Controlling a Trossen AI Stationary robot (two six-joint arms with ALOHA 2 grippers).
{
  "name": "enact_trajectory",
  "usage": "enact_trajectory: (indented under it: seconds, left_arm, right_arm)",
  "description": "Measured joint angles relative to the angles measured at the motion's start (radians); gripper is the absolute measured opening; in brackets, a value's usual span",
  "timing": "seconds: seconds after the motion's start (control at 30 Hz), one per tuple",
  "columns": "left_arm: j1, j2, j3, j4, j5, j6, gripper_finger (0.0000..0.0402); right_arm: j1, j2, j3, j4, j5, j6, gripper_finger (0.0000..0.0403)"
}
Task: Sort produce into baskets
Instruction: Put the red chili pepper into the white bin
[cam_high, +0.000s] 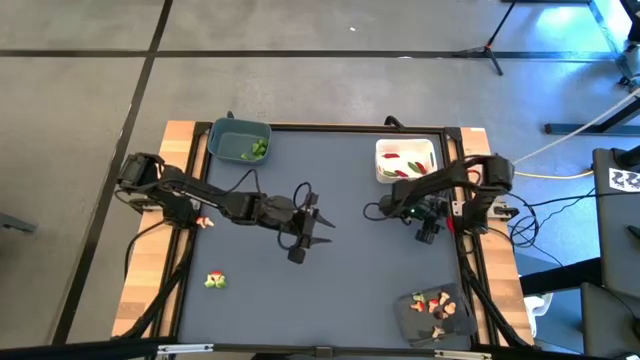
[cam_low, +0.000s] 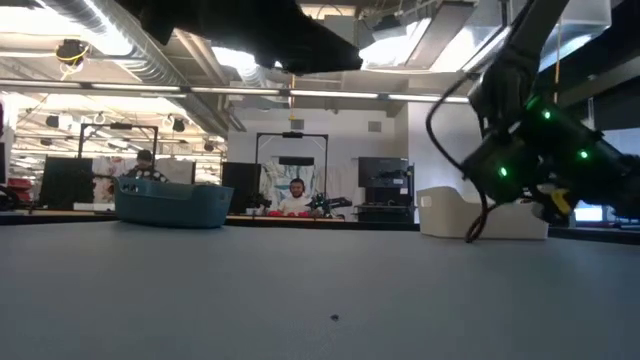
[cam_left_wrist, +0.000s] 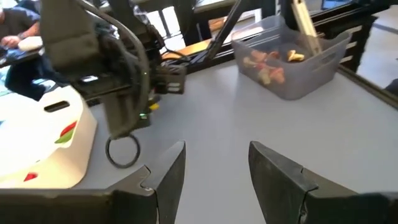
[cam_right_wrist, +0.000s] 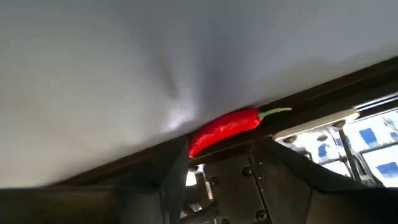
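A red chilli (cam_right_wrist: 224, 127) with a green stem lies on the grey table, against the dark rail at its right edge. My right gripper (cam_right_wrist: 224, 155) (cam_high: 428, 230) slants down over it, open, and the chilli lies across the gap just ahead of the fingertips. My left gripper (cam_high: 315, 232) (cam_left_wrist: 214, 171) hangs open over the table's middle with nothing between its fingers. The blue-grey basket (cam_high: 240, 140) holds green produce. The white basket (cam_high: 405, 160) holds red pieces. The dark grey tray (cam_high: 435, 315) holds tan and red ones. My right gripper comes at the chilli slanting down toward the table's right edge. One fingertip (cam_right_wrist: 180, 158) stands right at the chilli's pointed end (cam_right_wrist: 194, 146). I cannot tell whether it touches. The chilli lies flat on the table along the rail.
Loose produce lies at the near left (cam_high: 215, 281), and a small piece (cam_high: 205, 222) lies beside the left arm. The raised dark rail (cam_right_wrist: 292, 115) borders the table's right edge. People sit at desks in the room beyond the table's far edge (cam_low: 296, 200).
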Motion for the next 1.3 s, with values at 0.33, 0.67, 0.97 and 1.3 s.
enact_trajectory:
  seconds: [0.33, 0.67, 0.97, 1.3]
  left_arm:
    - [0.037, 0.000, 0.000, -0.019, -0.001, -0.007, 0.0172]
    - [0.037, 0.000, 0.000, -0.017, -0.002, 0.016, 0.0172]
    - [0.037, 0.000, 0.000, -0.017, -0.003, 0.016, 0.0172]
    - [0.037, 0.000, 0.000, -0.017, -0.003, 0.016, 0.0172]
  right_arm:
    - [0.001, 0.164, -0.050, 0.024, 0.061, -0.030, 0.0182]
    - [-0.002, 0.173, -0.056, 0.045, -0.003, -0.082, 0.0181]
    - [-0.003, 0.172, -0.057, 0.053, -0.031, -0.097, 0.0088]
    - [-0.002, 0.175, -0.036, 0.043, -0.076, -0.094, 0.0008]
